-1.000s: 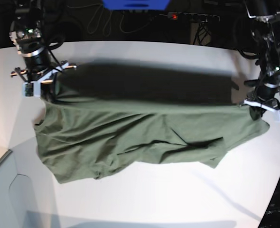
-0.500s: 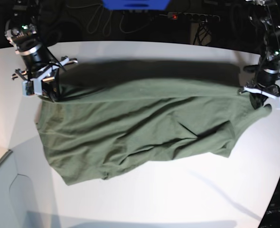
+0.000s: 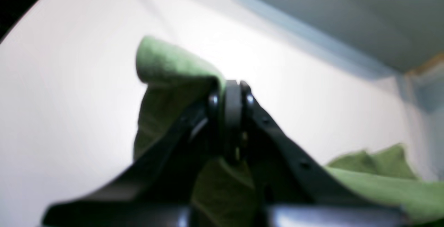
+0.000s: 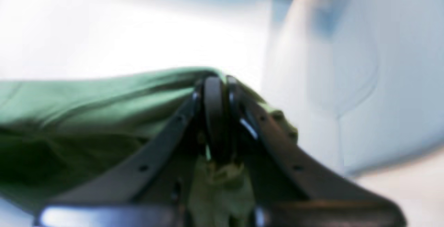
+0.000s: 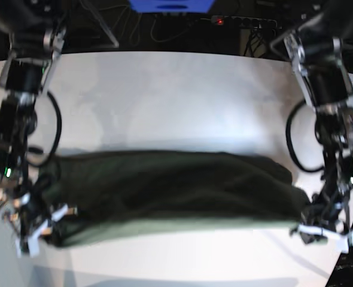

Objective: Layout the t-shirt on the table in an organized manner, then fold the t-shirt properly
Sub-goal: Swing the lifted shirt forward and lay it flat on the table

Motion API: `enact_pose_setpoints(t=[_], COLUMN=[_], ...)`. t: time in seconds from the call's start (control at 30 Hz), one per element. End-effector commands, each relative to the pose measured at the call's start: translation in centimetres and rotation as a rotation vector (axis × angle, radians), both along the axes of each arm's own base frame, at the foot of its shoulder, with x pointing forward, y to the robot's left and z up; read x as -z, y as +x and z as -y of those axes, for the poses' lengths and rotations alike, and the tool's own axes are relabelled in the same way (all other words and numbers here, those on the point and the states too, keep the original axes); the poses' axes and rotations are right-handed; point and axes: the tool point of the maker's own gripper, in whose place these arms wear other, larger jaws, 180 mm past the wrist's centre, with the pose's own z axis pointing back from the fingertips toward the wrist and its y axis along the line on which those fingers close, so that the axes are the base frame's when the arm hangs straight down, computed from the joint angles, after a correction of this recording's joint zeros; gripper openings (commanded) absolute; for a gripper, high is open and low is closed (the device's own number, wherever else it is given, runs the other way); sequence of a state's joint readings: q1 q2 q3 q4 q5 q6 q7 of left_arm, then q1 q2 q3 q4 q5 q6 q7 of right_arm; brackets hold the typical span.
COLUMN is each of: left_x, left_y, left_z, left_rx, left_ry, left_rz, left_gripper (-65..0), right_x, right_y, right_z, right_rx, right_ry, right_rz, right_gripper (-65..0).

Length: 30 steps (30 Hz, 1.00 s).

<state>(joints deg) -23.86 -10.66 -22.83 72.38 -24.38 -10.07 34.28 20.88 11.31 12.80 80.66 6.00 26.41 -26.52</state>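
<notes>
Both my arms have swung toward the near tabletop (image 5: pixel 176 89) edge, fingers (image 3: pixel 233 116) (image 4: pixel 215 116) pinching the t-shirt (image 5: pixel 164 191) stretched between them.

Left wrist view: wholly soft-focused; the left gripper (image 3: pixel 231 97) shows as dark blurred fingers, their base cut off by the bottom edge.
T-shirt (image 3: pixel 163 74) in that view: a folded tip, darker cloth hanging below it behind the fingers, and a strip at lower right; the rest is out of frame.
Right wrist view: equally blurred; the right gripper (image 4: pixel 216 97) is cut off at the bottom edge.
Cloth between its fingers: a pale smear, edge or seam unreadable.
Base view: motion-blurred; collar and sleeves of the t-shirt (image 5: pixel 170 194) cannot be told apart.
Table (image 5: pixel 164 101): its near edge is cut off by the frame.
</notes>
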Motion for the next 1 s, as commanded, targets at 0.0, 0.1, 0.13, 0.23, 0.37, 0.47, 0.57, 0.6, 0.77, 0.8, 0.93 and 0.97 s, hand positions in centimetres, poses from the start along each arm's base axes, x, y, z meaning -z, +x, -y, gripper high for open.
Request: enact_pose_setpoints(t=[0.0,0.1,0.13,0.23,0.37,0.47,0.57,0.6,0.77,0.8,0.93,0.97], left_x=[-4.4,-8.9,-10.7,-17.4,-25.1,-28.8,-29.5,-28.8,-21.5,-19.6,-11.5,-9.2], left_y=[2.1,5.9,7.0,9.2,10.8,10.8,10.5,10.3,7.9,6.8,1.6,0.2], left_z=[-0.7,-0.2,0.1,1.1,3.1,3.9,4.0,3.7,2.8,2.2,-0.2,-0.8], left_rx=[-0.014,0.005,0.018,0.045,0.093,0.110,0.115,0.111,0.094,0.082,0.025,0.008], left_ry=[-0.004,-0.032,-0.031,-0.016,0.003,0.023,0.034,0.039,0.081,0.088,0.101,0.100], left_rz=[0.109,0.163,0.186,0.289,0.405,0.465,0.484,0.475,0.391,0.373,0.267,0.226], left_gripper=[-65.0,-65.0,-65.0,-65.0,-65.0,-65.0,-65.0,-65.0,-65.0,-65.0,-65.0,-65.0], right_x=[-4.6,-10.6,-12.9,-20.0,-27.6,-30.9,-31.6,-30.4,-22.8,-20.8,-12.6,-10.2], right_y=[2.1,5.5,6.3,7.9,8.2,7.7,7.0,6.8,4.4,3.5,-0.9,-2.1], right_z=[0.3,0.6,0.8,0.9,1.0,1.9,2.9,3.3,3.3,3.4,2.2,1.8], right_rx=[-0.009,-0.022,-0.020,-0.017,-0.013,0.003,0.020,0.026,0.023,0.026,-0.007,-0.019], right_ry=[-0.011,-0.032,-0.035,-0.032,-0.031,-0.051,-0.070,-0.082,-0.121,-0.118,-0.072,-0.045], right_rz=[0.117,0.220,0.259,0.387,0.524,0.583,0.603,0.582,0.488,0.468,0.364,0.324], right_gripper=[-65.0,-65.0,-65.0,-65.0,-65.0,-65.0,-65.0,-65.0,-65.0,-65.0,-65.0,-65.0])
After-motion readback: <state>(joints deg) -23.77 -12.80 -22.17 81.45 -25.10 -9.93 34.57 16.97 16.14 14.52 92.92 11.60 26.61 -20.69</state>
